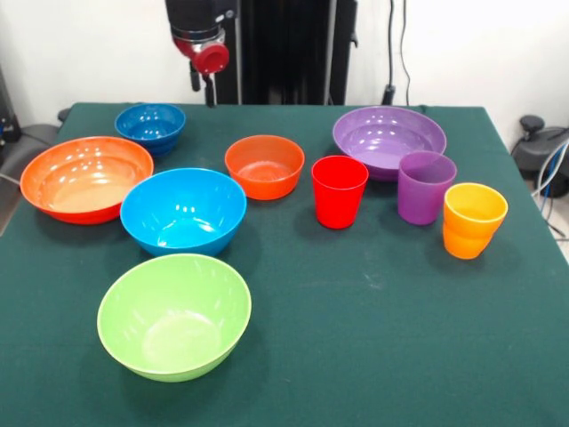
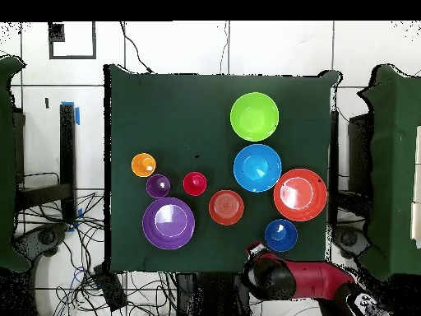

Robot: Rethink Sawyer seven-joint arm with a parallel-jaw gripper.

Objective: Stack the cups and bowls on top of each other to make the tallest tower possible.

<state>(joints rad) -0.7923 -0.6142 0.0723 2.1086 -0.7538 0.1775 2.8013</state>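
Observation:
All cups and bowls stand apart on the green table, none stacked. The bowls are lime green (image 1: 174, 316), light blue (image 1: 183, 211), wide orange-red (image 1: 86, 178), small dark blue (image 1: 150, 126), small orange (image 1: 264, 165) and wide purple (image 1: 388, 140). The red cup (image 1: 339, 190), purple cup (image 1: 426, 187) and orange cup (image 1: 474, 220) stand upright in a row on the right. My gripper (image 1: 203, 87) hangs open and empty above the table's far edge, behind and right of the dark blue bowl. In the overhead view it (image 2: 253, 248) is beside the dark blue bowl (image 2: 280, 235).
The black pedestal (image 1: 284, 49) stands behind the far edge. Cables (image 1: 547, 169) lie off the table's right side. Bare cloth (image 1: 400, 338) fills the near right part of the table.

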